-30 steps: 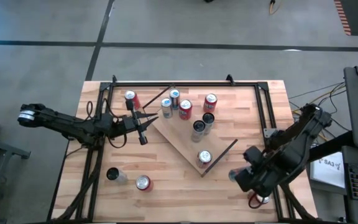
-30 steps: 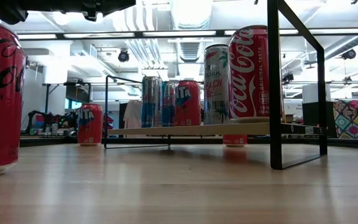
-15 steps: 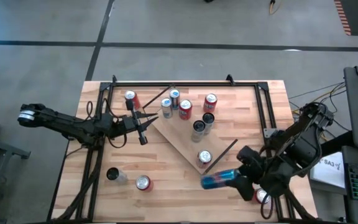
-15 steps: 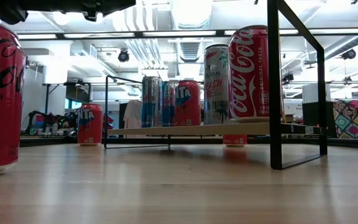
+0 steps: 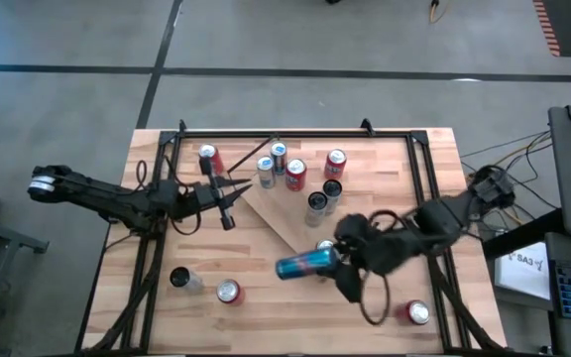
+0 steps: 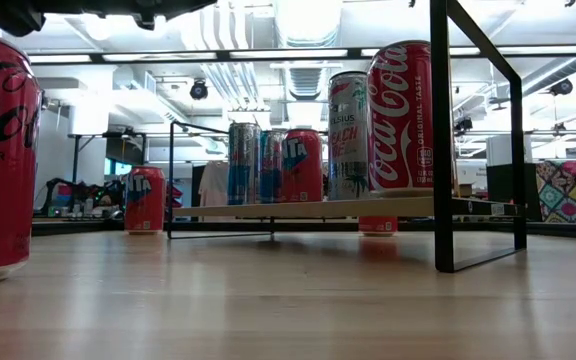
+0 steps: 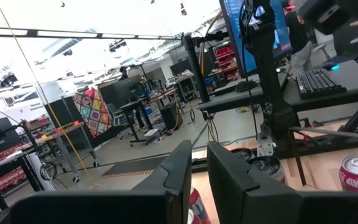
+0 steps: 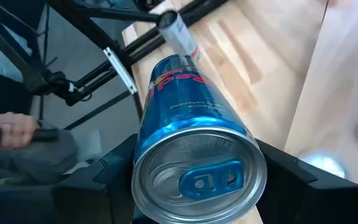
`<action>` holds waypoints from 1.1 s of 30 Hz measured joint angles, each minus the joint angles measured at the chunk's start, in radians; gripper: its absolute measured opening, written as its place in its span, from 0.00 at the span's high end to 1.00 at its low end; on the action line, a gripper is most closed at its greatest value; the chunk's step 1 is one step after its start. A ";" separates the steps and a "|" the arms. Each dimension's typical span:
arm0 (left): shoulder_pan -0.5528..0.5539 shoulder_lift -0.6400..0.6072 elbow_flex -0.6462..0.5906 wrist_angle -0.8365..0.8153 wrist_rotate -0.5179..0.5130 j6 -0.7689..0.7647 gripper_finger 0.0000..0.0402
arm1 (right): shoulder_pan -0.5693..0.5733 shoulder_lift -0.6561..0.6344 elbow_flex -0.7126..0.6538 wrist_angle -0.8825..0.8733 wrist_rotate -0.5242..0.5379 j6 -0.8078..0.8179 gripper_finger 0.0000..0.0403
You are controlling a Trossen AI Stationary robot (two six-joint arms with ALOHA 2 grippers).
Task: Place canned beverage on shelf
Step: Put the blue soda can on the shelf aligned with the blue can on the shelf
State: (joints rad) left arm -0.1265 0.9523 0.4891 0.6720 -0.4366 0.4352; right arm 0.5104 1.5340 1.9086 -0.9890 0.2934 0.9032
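Note:
My right gripper (image 5: pixel 340 266) is shut on a blue can (image 5: pixel 303 264), which slants down above the table by the near corner of the shelf (image 5: pixel 284 216), a light-wood board set slantwise. Several cans stand on the shelf (image 6: pixel 318 208). In the right wrist view the blue can (image 8: pixel 185 118) shows its tab end, with a dark finger on either side. My left gripper (image 5: pixel 226 208) is shut and empty at the shelf's left side; it also shows in the left wrist view (image 7: pixel 199 168). My right gripper pinches the blue can between its two fingers (image 8: pixel 114 180), on opposite sides of its wall near the tab end (image 8: pixel 197 180). The fingers come slanting down from the table's right and lie along the can. The can is lifted clear and slants down, its other end pointing toward the table's left.
Loose cans stand on the table: a red one (image 5: pixel 228 291) and a dark one (image 5: pixel 180 280) at the near left, a red one (image 5: pixel 417 313) at the near right, and one (image 5: pixel 209 157) at the far left. A black frame (image 5: pixel 419 178) rings the table.
My right gripper has gone from the table's near right corner toward the left and a little toward the far edge, up to the shelf. It carries the blue can, which slants down, clear of the table. My left arm has kept still.

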 joint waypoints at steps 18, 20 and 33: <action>-0.071 -0.172 -0.006 -0.048 0.000 0.001 0.91 | -0.300 0.275 0.308 -0.203 -0.150 -0.351 0.42; -0.072 -0.181 -0.007 -0.059 0.000 0.000 0.91 | -0.324 0.305 0.331 -0.211 -0.177 -0.385 0.42; -0.076 -0.190 -0.009 -0.064 0.001 -0.047 0.91 | -0.443 0.460 0.405 -0.211 -0.215 -0.524 0.42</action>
State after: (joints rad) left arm -0.2024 0.7624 0.4805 0.6076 -0.4355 0.3878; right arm 0.0673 1.9944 2.3139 -1.2003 0.0784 0.3796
